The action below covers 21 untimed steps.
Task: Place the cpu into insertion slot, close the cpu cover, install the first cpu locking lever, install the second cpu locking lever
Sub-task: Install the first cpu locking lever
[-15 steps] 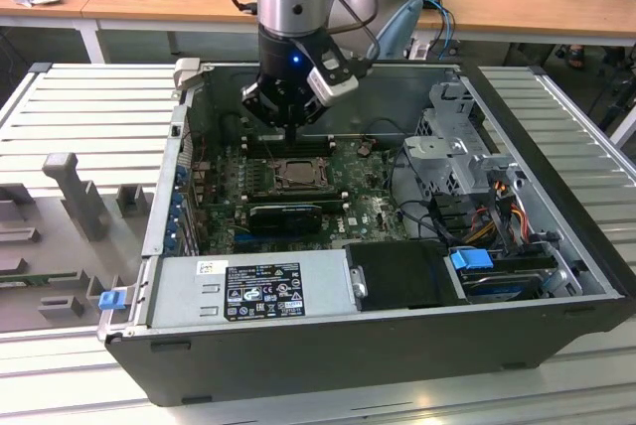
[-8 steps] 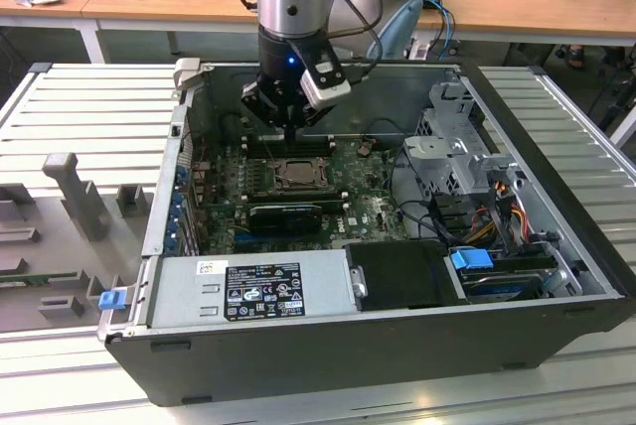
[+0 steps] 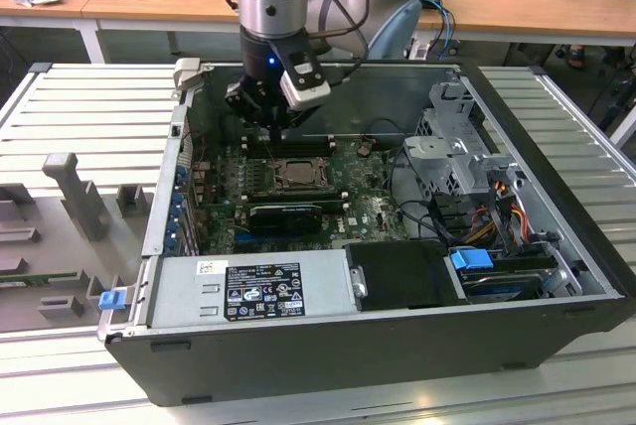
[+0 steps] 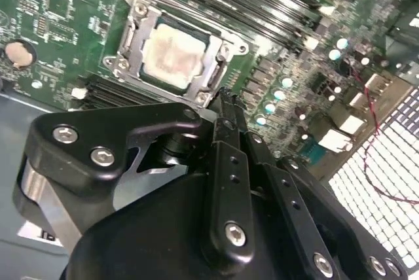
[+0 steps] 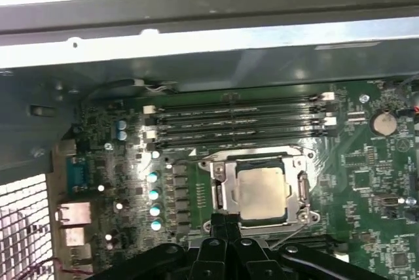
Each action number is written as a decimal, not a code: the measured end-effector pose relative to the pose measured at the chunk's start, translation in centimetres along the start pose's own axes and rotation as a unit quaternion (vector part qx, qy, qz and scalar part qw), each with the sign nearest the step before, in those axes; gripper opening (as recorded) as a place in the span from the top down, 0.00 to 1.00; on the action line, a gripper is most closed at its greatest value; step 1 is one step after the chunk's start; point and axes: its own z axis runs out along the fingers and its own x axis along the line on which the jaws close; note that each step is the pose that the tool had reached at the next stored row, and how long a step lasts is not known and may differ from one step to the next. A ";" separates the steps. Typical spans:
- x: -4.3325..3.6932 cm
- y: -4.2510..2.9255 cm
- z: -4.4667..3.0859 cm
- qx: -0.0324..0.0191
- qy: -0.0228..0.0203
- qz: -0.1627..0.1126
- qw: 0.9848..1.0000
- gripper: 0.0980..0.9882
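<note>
The landmark for all positions is the insertion slot (image 5: 260,188), the square socket on the green motherboard (image 5: 366,182) inside the open computer case (image 3: 328,341).

Toward the exterior view's left of the slot stands the case's rear wall, with its column of blue card-slot clips (image 3: 179,209). Just beyond the slot, toward the far case wall, lie the long black memory slots (image 5: 236,120).

The cpu (image 5: 262,190) sits flat in the insertion slot; its pale metal top is visible in both wrist views. The cpu cover (image 5: 222,192) lies down around the chip, its silver frame bordering the top on all sides. Placement and cover closing therefore appear complete.

The gripper (image 5: 226,224) hangs at the slot's left edge in the exterior view, at one corner of the cover frame. Its fingers (image 4: 226,113) are drawn together into one narrow tip and clasp nothing that can be seen. Whether the tip touches the frame or a lever cannot be told.

The state of the two locking levers is not resolvable. Judged from the gripper's station at the frame edge, the lever steps are probably in progress or outstanding.

Toward the exterior view's right of the slot stand the metal drive cage (image 3: 452,152) and bundled cables (image 3: 497,209).
</note>
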 end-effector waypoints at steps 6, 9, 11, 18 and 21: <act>2.33 -0.11 0.13 0.000 0.000 0.000 1.000 0.99; 3.15 0.21 0.18 0.000 0.000 0.000 1.000 0.99; 3.54 0.54 0.26 0.000 0.000 0.000 1.000 0.99; 4.09 1.66 0.82 -0.003 0.000 -0.007 1.000 0.99; 4.15 2.37 0.98 -0.003 0.001 -0.020 1.000 0.99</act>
